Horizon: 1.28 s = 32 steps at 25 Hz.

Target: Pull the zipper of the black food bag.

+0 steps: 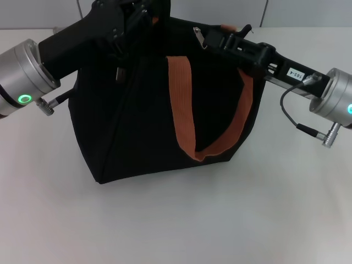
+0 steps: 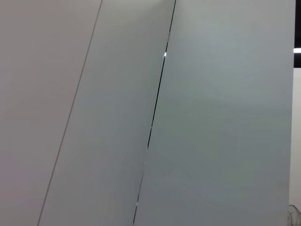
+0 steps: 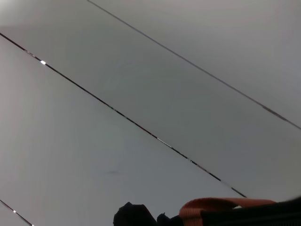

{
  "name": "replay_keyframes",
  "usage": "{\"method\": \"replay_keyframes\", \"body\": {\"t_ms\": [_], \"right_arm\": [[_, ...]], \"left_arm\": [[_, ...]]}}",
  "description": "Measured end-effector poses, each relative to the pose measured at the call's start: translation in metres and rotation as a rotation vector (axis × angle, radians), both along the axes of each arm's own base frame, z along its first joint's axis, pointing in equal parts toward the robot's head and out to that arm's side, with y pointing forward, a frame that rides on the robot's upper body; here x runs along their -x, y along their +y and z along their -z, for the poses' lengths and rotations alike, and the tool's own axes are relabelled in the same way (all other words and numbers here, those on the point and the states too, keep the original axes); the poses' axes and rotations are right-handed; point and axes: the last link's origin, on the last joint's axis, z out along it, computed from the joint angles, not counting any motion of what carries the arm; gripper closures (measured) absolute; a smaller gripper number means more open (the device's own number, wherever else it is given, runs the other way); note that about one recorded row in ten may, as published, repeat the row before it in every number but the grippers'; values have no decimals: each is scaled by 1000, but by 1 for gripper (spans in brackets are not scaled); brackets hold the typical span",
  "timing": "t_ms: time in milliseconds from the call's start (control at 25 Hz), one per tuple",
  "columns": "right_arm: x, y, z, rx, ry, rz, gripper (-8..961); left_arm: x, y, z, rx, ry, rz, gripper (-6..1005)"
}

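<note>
While the black food bag [image 1: 143, 110] stands on the white worktop [image 1: 165, 220], both arms reach its top edge: the left gripper [image 1: 129, 19] at one end, the right gripper [image 1: 220, 37] beside the silver zipper [image 1: 198, 36]. Whether either grips, I cannot tell; next, a steady pull along the zipper line.

Black food bag [image 1: 137, 121]; orange-brown strap handles [image 1: 184, 110]; silver zipper [image 1: 198, 36].

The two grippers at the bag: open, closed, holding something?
Left gripper: at the bag's top, cannot be told.
Right gripper: at the bag's top, cannot be told.
</note>
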Motion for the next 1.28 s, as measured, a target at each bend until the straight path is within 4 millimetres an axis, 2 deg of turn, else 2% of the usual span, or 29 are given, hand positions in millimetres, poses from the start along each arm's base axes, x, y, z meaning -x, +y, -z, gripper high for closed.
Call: {"method": "replay_keyframes", "body": {"t_ms": [400,1000,1280], "right_arm": [[11,3,5,23,-10,-36,480],[7,8,10,23,-53,2,481],[12,8,12,6,-75,-52,480]], "left_arm": [[-1,1,0,-1,1,2,897],[-1,2,1,-2,5,-3,894],[-2,2,2,5,1,-3,893]]}}
